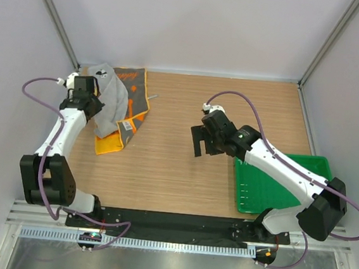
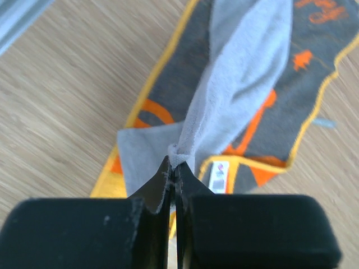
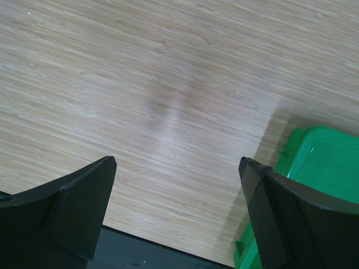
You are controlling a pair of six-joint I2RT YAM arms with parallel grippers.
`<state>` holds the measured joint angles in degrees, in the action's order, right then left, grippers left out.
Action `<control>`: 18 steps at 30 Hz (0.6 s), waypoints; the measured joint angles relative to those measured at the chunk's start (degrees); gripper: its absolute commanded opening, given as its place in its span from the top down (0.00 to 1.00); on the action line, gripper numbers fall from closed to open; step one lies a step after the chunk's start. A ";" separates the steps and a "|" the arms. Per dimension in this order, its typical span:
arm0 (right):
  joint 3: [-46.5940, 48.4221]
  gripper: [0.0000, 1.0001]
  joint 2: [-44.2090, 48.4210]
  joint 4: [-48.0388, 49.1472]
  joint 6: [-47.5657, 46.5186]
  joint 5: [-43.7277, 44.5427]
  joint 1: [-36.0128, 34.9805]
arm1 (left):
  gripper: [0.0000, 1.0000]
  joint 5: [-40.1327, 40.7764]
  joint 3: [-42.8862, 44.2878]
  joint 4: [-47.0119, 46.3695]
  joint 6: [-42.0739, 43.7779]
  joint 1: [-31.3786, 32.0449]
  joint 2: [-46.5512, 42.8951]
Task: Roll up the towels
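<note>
Two towels lie at the far left of the table. The light grey towel (image 1: 109,105) (image 2: 247,73) drapes over the dark grey towel with orange print and yellow edges (image 1: 132,98) (image 2: 317,61), whose orange back (image 1: 110,144) shows at its near end. My left gripper (image 1: 92,104) (image 2: 175,162) is shut on a pinched corner of the light grey towel and holds it up off the other towel. My right gripper (image 1: 199,139) (image 3: 178,165) hangs open over bare wood at mid-table, with nothing between its fingers.
A green plastic tray (image 1: 288,189) (image 3: 320,168) sits at the right, beside the right arm. White walls with metal corner posts (image 1: 54,17) close the table at the back and sides. A black rail (image 1: 177,223) runs along the near edge.
</note>
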<state>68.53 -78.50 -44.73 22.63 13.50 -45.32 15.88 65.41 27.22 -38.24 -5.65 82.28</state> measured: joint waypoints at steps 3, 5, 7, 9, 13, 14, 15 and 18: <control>0.33 0.00 0.04 -0.46 0.00 0.50 0.24 | 1.00 0.63 0.07 0.96 0.15 4.46 -0.79; 0.37 0.00 0.20 -0.96 0.02 1.38 0.70 | 1.00 0.68 0.61 1.84 0.17 8.00 -0.87; 0.37 0.00 0.57 -1.68 0.26 2.40 1.33 | 1.00 1.42 3.17 4.35 0.22 12.66 -0.04; 0.37 0.00 1.73 -2.80 0.72 3.28 3.41 | 1.00 2.51 7.74 5.99 0.37 18.51 1.95; -0.15 0.00 6.69 -3.89 1.99 4.46 9.92 | 0.99 5.05 16.26 8.00 0.15 32.30 6.47; -0.44 0.00 8.44 -3.98 2.25 4.83 11.69 | 1.00 5.33 17.44 8.39 -0.04 34.97 7.37; -0.76 0.00 10.16 -4.11 2.58 5.46 13.38 | 1.00 5.53 18.95 8.98 -0.20 38.29 8.96; -1.79 0.00 14.08 -4.44 3.50 8.02 15.65 | 0.93 5.31 23.15 9.92 0.00 46.90 15.56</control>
<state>66.74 -64.42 -49.17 26.13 21.52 -29.67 21.19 88.55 37.15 -38.24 41.25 97.84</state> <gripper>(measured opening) 0.996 0.009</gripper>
